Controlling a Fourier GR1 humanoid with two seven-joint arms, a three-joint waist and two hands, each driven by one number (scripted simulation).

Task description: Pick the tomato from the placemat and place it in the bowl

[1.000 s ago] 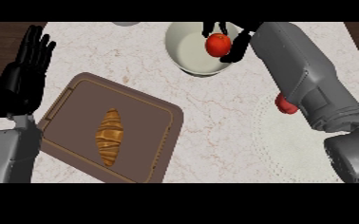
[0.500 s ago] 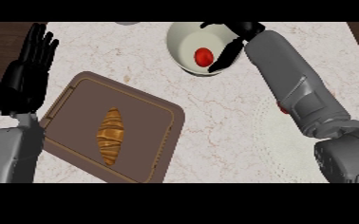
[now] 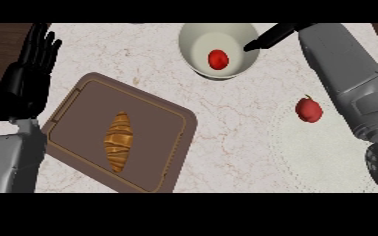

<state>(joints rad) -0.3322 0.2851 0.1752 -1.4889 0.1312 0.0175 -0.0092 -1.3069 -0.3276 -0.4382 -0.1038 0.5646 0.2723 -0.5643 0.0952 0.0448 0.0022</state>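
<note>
1. Head view, task stuff: the tomato (image 3: 218,59) sits inside the white bowl (image 3: 193,50), on the bowl's floor, a bit below ctr. Nothing of mine touches it.
2. My right hand (image 3: 269,37) shows at top right, just off the bowl's right rim. Only a dark, straight finger is in view, pointing down-left at the rim. The rest of the hand is cut off at the view's upper edge. What shows is stretched out & holds nothing. Can't tell if the tip touches the rim.
3. My right forearm (image 3: 339,75), grey, runs down the right edge.
4. The placemat (image 3: 325,155), pale & round, lies lower right on the counter (image 3: 148,50). A second red fruit (image 3: 308,109) w/ a dark stem sits on its upper part, just beside my forearm & well apart from the bowl.
5. My left hand (image 3: 33,75) rests at the left edge, fingers up, straight & spread, holding nothing.
6. A brown tray (image 3: 159,130), tilted, lies lower left, btw my left arm & the placemat. A croissant (image 3: 119,141) lies on it, near ctr.
</note>
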